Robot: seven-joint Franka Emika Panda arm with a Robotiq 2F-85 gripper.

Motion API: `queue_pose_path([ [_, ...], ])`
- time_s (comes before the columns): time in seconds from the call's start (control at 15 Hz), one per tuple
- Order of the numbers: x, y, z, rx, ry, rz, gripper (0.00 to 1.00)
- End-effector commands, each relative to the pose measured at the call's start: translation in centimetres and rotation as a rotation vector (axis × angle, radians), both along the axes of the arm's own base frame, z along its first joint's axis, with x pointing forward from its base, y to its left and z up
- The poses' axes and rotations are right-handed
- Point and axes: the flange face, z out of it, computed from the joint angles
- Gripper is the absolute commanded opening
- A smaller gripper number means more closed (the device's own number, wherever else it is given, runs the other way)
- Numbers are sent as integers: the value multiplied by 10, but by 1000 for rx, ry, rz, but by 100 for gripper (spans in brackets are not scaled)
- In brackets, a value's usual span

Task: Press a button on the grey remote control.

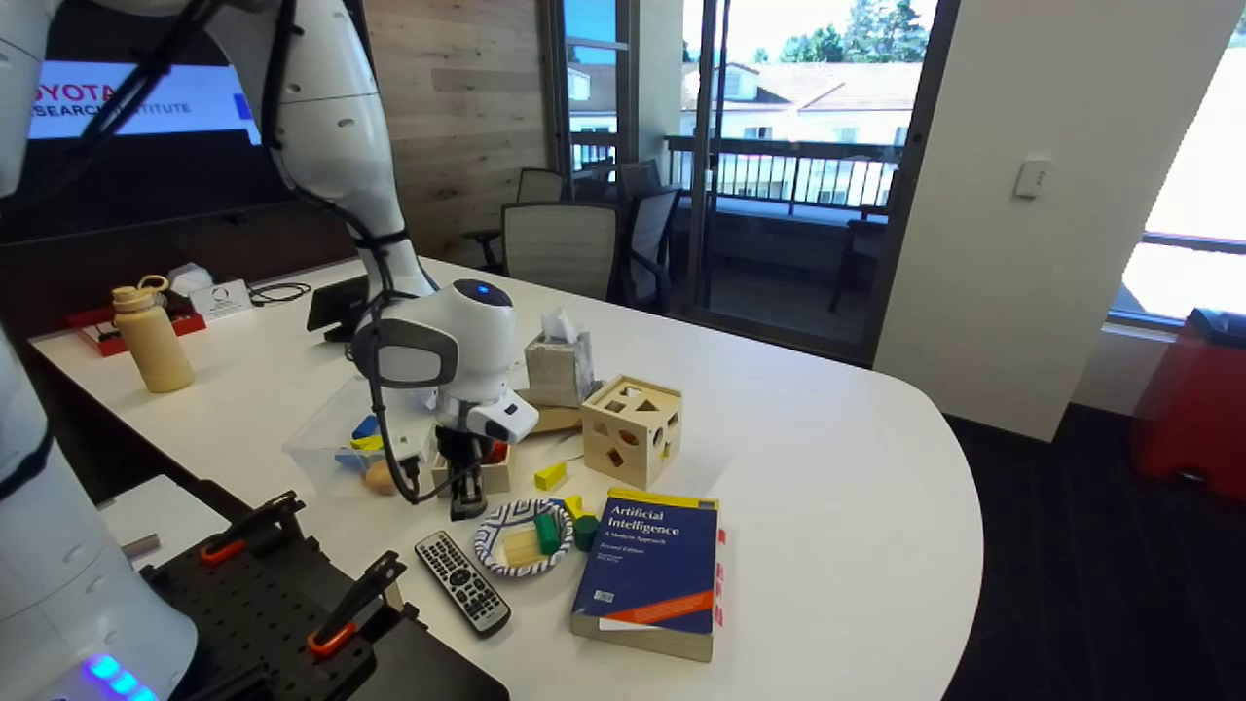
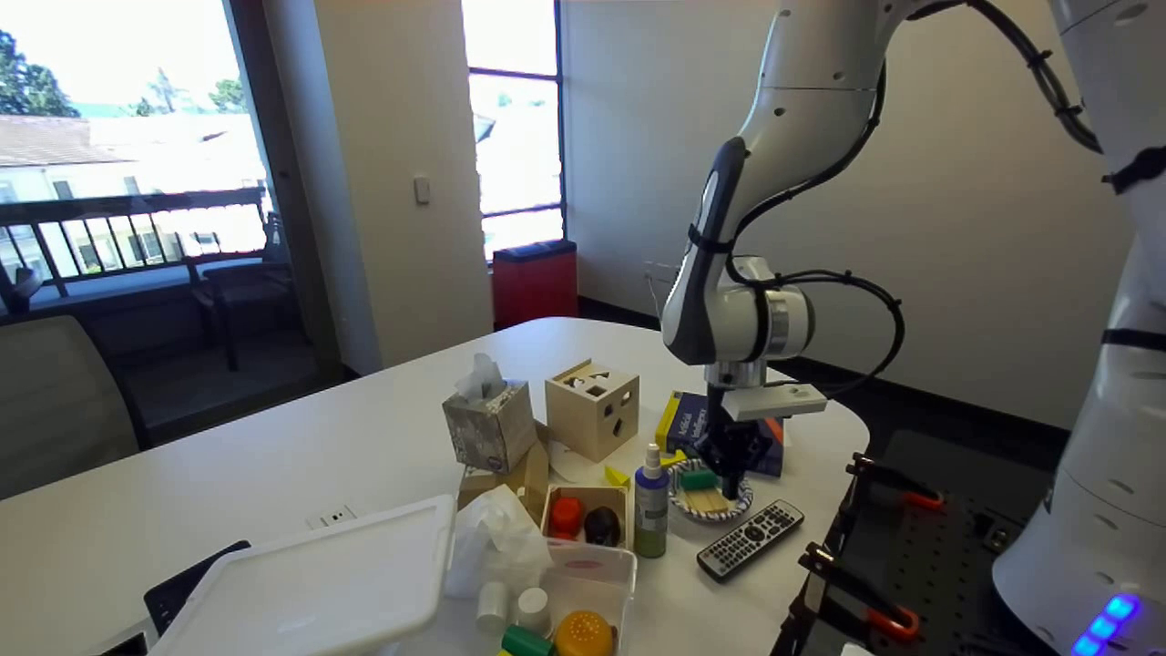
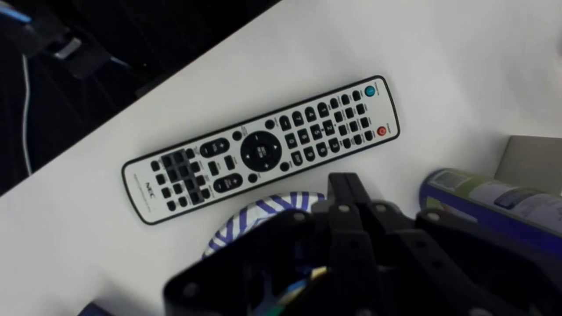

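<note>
The grey remote control (image 1: 462, 584) lies flat on the white table. It also shows in an exterior view (image 2: 751, 539) and whole in the wrist view (image 3: 263, 151). It has rows of dark buttons, a round dark pad mid-way, and a blue-green and a red button at one end. My gripper (image 3: 344, 176) is shut with its fingertips together and nothing between them. It points down, apart from the remote, beside the remote's long edge in the wrist view. It also shows in both exterior views (image 1: 469, 508) (image 2: 731, 490), near the patterned plate; its exact height is hard to tell.
The blue-white plate (image 3: 239, 224) with blocks is beside the remote, partly hidden by my gripper. A spray bottle (image 2: 650, 510) stands close by. The blue book (image 1: 647, 565), wooden shape box (image 1: 631, 443) and tissue box (image 2: 492, 428) stand around. Clamps (image 1: 355, 618) sit at the robot's mount.
</note>
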Motion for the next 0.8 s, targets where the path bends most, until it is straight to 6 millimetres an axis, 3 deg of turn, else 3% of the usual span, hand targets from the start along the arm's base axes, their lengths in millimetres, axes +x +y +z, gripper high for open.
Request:
queue_pose_path([
  [0.0, -3, -12, -8, 0, -2, -79, 0],
  [0.73, -21, -40, -35, 28, 68, -197, 0],
])
